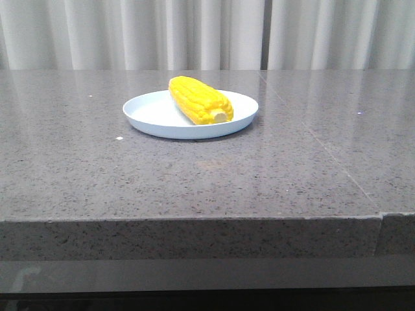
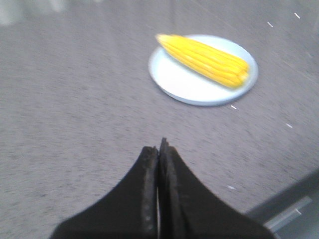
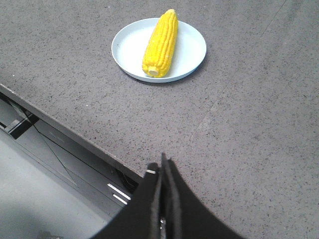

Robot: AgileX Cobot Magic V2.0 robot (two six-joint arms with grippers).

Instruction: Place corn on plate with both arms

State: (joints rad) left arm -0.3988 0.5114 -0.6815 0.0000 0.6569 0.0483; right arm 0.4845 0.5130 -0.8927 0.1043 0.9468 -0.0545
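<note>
- Front view: the corn lies on the plate, which sits on the grey speckled stone table near the middle, a touch left of centre. The ear's long axis runs diagonally — tapered tip toward the far left, pale cut stub toward the near right, close to the plate's rim. Neither arm shows in this view, so both are held back from the plate.
- Left wrist view: the left gripper has its two dark fingers pressed together with nothing between them. It hovers over bare table, well apart from the plate, which lies ahead of the fingers and off to one side. The picture is blurred, but the corn clearly rests across the plate, within its rim apart from the tip that reaches the edge.
- Right wrist view: the right gripper is likewise closed flat and empty, sitting above the table's near edge. The plate is well ahead of it, and the corn points its stub end back toward this gripper — nearly end-on to it.
- Judgement: the corn looks placed already and the task all but finished; any further reach would have to open first, and neither arm is clearly the nearer.
</note>
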